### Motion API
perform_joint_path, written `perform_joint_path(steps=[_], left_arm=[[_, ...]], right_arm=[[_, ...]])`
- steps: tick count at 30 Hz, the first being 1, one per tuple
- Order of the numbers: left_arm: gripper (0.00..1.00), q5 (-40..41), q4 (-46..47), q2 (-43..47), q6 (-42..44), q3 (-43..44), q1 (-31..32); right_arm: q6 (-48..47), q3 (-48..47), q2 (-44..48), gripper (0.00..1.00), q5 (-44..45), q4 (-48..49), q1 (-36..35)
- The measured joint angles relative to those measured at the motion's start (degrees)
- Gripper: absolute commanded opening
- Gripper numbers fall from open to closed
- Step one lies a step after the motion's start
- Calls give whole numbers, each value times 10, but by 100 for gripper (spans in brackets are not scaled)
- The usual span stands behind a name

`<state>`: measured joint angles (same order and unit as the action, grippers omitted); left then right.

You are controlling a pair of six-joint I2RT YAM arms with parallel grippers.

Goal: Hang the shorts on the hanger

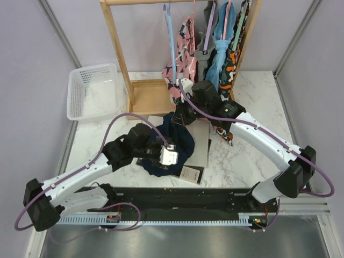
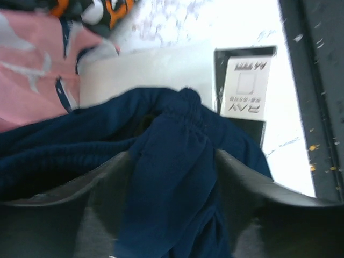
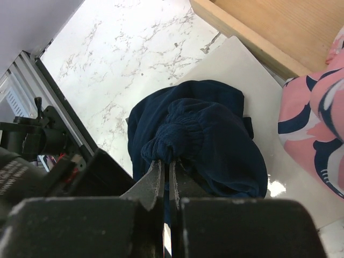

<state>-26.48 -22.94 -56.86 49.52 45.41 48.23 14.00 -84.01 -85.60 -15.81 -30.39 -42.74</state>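
Note:
The dark navy shorts (image 1: pixel 181 141) are bunched over the grey mat between my two grippers. My right gripper (image 3: pixel 167 164) is shut on the gathered waistband of the shorts (image 3: pixel 204 134), pinching it at the fingertips. My left gripper (image 2: pixel 172 188) has a thick fold of the shorts (image 2: pixel 166 161) filling the gap between its fingers. In the top view the left gripper (image 1: pixel 167 155) is over the middle of the shorts and the right gripper (image 1: pixel 181 115) at their far edge. The light-blue hanger (image 1: pixel 172 40) hangs by its long neck from the wooden rack's rail, empty.
The wooden rack (image 1: pixel 119 51) stands at the back with a pink patterned garment (image 1: pixel 186 37), an orange-black garment (image 1: pixel 235 56) and others hanging. A white basket (image 1: pixel 80 91) sits back left. A grey mat (image 1: pixel 201 144) and a black-white card (image 2: pixel 244 86) lie under the shorts.

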Motion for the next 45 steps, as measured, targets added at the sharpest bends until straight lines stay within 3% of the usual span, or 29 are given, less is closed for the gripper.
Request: perform_joint_path(steps=[2, 3, 4, 7, 11, 16, 26, 32, 35, 39, 45], left_arm=[[32, 24, 9, -20, 14, -6, 3], [5, 37, 7, -25, 22, -9, 3], [2, 52, 3, -26, 29, -13, 3], [2, 90, -17, -5, 34, -19, 2], [2, 129, -42, 93, 4, -22, -27], [2, 186, -52, 193, -98, 65, -101], [2, 280, -3, 144, -259, 350, -119], [2, 295, 8, 92, -325, 407, -119], [2, 294, 1, 103, -348, 354, -121], [2, 286, -17, 119, -366, 234, -139], [2, 193, -47, 58, -371, 103, -262]], right_arm=[[3, 2, 2, 0, 0, 0, 5], [4, 5, 5, 0, 0, 0, 10], [4, 8, 9, 0, 0, 0, 14], [2, 17, 24, 0, 0, -2, 29], [-1, 19, 47, 0, -2, -7, 52], [-1, -2, 70, 0, -9, -22, 79], [-35, -228, 87, 0, 28, -39, 82], [-82, -290, 139, 0, 81, -41, 83], [-98, -257, 172, 0, 88, -46, 84], [-109, -115, 227, 0, 76, -51, 84], [-112, 155, 233, 0, 58, -52, 84]])
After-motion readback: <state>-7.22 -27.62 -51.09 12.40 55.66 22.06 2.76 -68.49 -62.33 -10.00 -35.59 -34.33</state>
